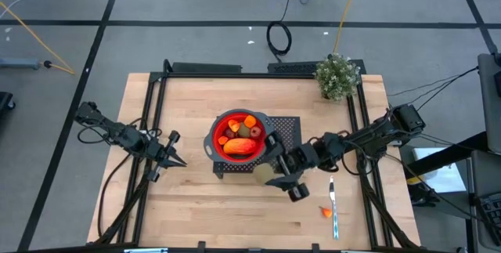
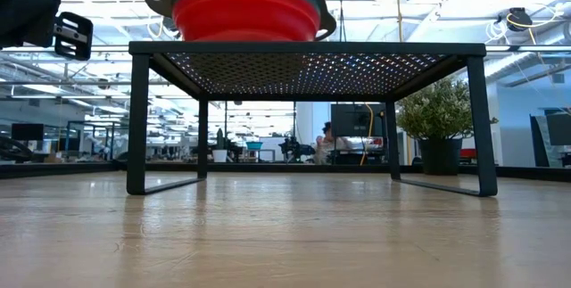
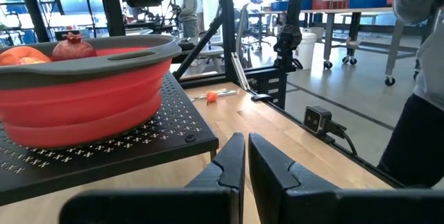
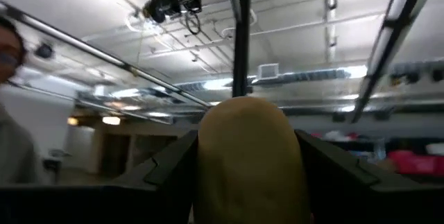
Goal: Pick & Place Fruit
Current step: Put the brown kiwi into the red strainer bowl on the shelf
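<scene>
Black mesh stand (image 1: 290, 128) carries red bowl (image 1: 239, 135) with fruit (image 1: 241, 146) inside. Right gripper (image 1: 275, 176), just beside stand, fingers pinching tan oval piece (image 4: 250, 158). Left gripper (image 1: 174, 159) waits left, fingers pressed together

The red bowl (image 1: 239, 137) stands on the black rack (image 1: 288, 130) in the middle of the desk (image 1: 203, 214), open from above. The right end effector (image 1: 275, 176) holds a tan fruit (image 1: 266, 173) at the rack's front right corner. The left end effector (image 1: 177, 161), fingers nearly together, waits left of the rack. The front desk is free except a utensil (image 1: 333, 206) and an orange bit (image 1: 325, 212).
</scene>
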### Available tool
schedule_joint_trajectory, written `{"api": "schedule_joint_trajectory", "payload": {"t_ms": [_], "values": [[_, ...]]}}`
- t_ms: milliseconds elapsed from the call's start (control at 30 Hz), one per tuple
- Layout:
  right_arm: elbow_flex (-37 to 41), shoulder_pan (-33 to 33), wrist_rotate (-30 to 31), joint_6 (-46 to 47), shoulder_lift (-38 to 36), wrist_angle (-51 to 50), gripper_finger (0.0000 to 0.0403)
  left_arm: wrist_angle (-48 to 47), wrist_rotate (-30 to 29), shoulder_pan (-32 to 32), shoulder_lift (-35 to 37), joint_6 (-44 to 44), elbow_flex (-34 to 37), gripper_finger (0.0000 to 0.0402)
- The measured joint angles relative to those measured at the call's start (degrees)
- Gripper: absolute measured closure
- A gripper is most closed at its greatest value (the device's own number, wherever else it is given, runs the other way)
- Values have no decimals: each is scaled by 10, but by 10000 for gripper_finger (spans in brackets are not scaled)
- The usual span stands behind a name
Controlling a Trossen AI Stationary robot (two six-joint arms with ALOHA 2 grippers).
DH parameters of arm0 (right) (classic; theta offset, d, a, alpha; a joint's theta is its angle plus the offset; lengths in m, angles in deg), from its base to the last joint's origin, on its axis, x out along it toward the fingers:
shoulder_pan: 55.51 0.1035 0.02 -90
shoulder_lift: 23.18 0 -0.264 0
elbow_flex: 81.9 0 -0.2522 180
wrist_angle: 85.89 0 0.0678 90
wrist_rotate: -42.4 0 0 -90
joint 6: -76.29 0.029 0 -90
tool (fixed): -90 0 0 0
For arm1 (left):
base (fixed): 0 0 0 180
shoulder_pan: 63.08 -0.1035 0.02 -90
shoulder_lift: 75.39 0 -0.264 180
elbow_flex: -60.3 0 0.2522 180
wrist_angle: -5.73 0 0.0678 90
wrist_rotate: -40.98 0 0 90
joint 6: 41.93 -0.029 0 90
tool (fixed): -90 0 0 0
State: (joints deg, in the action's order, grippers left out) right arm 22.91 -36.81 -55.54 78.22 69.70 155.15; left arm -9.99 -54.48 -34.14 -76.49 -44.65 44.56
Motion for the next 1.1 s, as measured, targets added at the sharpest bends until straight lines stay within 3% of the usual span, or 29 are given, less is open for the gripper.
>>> {"api": "schedule_joint_trajectory", "payload": {"t_ms": [200,367,667,867,1000,1100], "values": [[0,0,145,-101,0,-11,190,0,0,0,0,11,0,382],[0,-12,231,-123,-8,-136,190,0,0,0,0,21,0,382],[-47,-60,228,-23,-51,-439,190,0,0,0,0,40,0,382],[-129,-87,213,-9,-52,-632,190,0,0,0,0,42,0,382],[-161,-109,150,4,-54,-661,190,0,0,0,0,43,0,382],[-163,-122,137,14,-54,-661,190,0,0,0,0,43,0,382]]}}
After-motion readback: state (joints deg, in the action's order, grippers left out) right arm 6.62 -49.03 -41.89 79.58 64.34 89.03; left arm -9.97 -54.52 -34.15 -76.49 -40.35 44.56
